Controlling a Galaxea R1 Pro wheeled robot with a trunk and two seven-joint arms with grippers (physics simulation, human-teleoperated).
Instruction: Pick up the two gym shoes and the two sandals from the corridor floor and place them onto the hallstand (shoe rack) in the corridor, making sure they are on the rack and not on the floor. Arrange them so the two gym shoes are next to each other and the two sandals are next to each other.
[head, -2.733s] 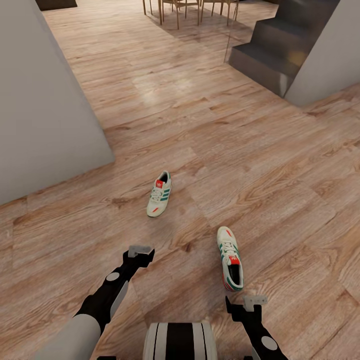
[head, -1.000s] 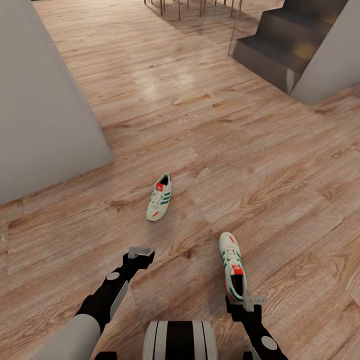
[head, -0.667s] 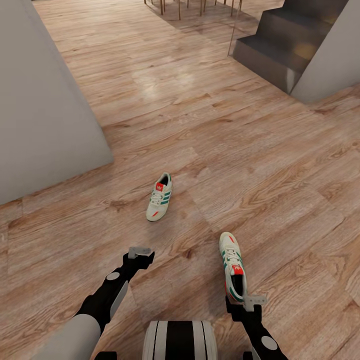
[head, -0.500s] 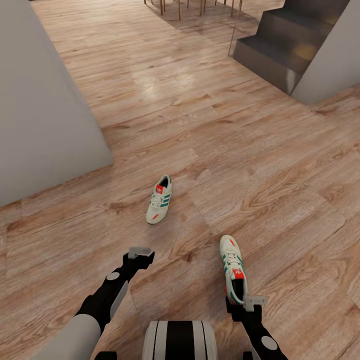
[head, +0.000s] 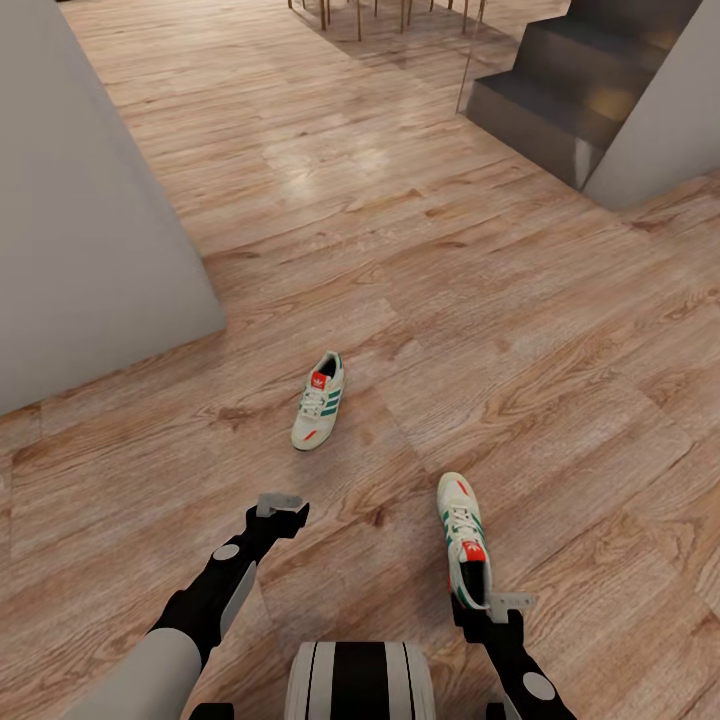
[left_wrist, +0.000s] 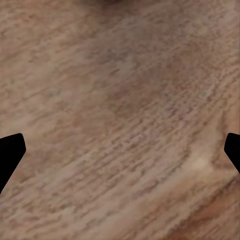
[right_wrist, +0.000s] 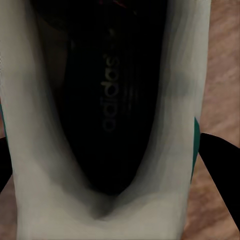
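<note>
Two cream-white gym shoes with green stripes lie on the wood-plank corridor floor (head: 420, 250). The farther shoe (head: 318, 402) lies ahead of my left gripper (head: 280, 505), which stands open over bare floor (left_wrist: 120, 100), its dark fingertips (left_wrist: 10, 155) far apart. The nearer shoe (head: 463, 538) lies toe away from me, its heel under my right gripper (head: 508, 603). In the right wrist view that shoe's dark opening (right_wrist: 107, 100) sits between the open right gripper's fingertips (right_wrist: 222, 165), one on either side of the heel. The sandals and the hallstand are out of view.
A grey wall block (head: 90, 230) juts in at the left. Dark stairs (head: 560, 90) and another grey wall (head: 665, 110) stand at the upper right, with chair legs (head: 358, 15) at the far end. My striped trunk (head: 360, 682) shows at the bottom.
Both shoes sit a little lower in the picture, so the camera has moved. The nearer shoe's heel now lies under my right gripper. Both arms hold their pose.
</note>
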